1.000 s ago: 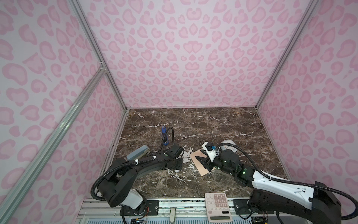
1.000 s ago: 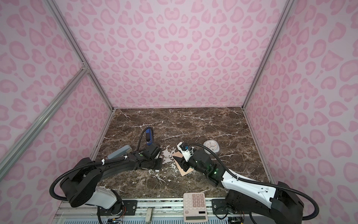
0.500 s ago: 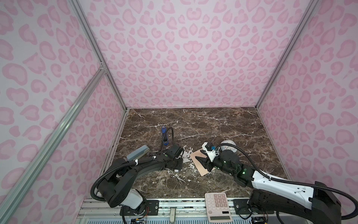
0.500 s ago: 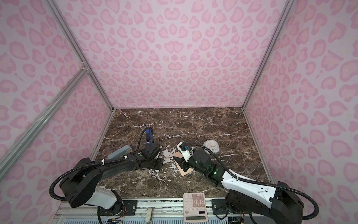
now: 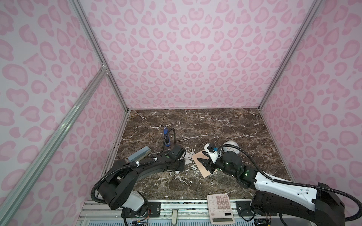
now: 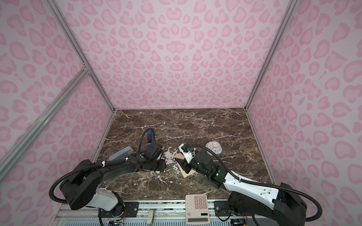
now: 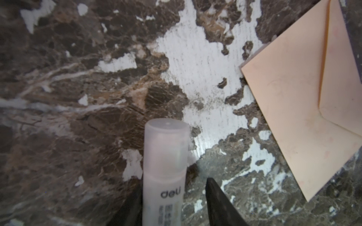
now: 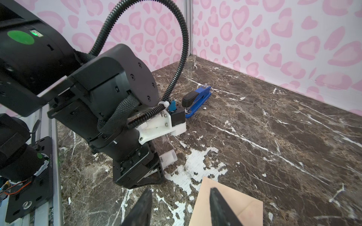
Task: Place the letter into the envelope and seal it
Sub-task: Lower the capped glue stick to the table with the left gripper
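In a top view the envelope [image 5: 204, 173] lies flat on the table [image 5: 195, 125]. The right gripper [image 5: 201, 162] sits well above it, and the left gripper [image 5: 179, 167] is just beside it.

From the left wrist, the 2 fingers stand apart around a glue stick [image 7: 165, 156] near the envelope; 1 touches the tube and the other is clear of it.

From the right wrist, the jaws are apart and empty, with 1 finger [image 8: 219, 207] above the envelope's edge.

envelope [image 5: 204, 173]: flat on the table [image 5: 195, 125], front centre.
glue stick [image 7: 164, 156]: on the table, left of the envelope, apart from it.
stapler [image 5: 166, 138]: behind the glue stick.
clock [image 6: 213, 147]: behind and right of the envelope.
calculator [image 5: 221, 208]: before the table's front edge.
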Available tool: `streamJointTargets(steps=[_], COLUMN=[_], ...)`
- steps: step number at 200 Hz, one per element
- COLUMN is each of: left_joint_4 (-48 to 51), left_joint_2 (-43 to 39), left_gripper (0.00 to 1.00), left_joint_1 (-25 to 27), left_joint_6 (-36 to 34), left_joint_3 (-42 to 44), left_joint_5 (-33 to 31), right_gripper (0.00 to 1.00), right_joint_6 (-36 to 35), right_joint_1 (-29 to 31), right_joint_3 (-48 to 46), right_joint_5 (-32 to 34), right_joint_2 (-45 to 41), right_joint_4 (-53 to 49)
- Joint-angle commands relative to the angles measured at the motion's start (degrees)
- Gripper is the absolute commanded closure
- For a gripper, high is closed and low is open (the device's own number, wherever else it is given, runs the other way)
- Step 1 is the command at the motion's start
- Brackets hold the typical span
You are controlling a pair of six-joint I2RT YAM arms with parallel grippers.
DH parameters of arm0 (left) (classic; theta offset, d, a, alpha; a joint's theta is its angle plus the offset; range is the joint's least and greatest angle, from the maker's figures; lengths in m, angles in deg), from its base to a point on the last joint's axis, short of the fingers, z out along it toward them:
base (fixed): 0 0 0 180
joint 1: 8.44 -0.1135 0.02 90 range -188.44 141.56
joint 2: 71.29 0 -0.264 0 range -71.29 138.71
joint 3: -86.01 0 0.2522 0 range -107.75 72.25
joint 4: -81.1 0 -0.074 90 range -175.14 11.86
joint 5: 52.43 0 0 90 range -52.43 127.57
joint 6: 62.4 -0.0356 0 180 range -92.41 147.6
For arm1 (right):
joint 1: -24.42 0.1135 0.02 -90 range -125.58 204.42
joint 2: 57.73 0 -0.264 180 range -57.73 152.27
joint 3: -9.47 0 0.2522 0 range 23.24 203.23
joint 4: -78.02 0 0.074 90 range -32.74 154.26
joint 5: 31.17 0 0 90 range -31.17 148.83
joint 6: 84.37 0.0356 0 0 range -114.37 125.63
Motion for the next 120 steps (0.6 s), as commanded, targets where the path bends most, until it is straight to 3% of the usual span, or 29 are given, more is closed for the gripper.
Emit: streamJointTargets(steps=[1, 120], left_joint_4=[4.09, 5.77], left_joint_2=[0.03, -2.56], left_gripper=[0.46, 0.26], left_joint_1=[-0.08, 1.79], left_joint_6=[0.14, 1.31], left_joint_3=[0.06, -1.31], left_joint_5=[-1.37, -2.29], right_gripper=[0.51, 0.51], right_joint_6=[0.28, 0.24], right_joint_1=[0.2, 0.55], right_joint_3=[0.26, 0.64], right_joint_5=[0.7, 0.62], right_joint_2=[0.3, 1.01], right_joint_4=[1.83, 2.18])
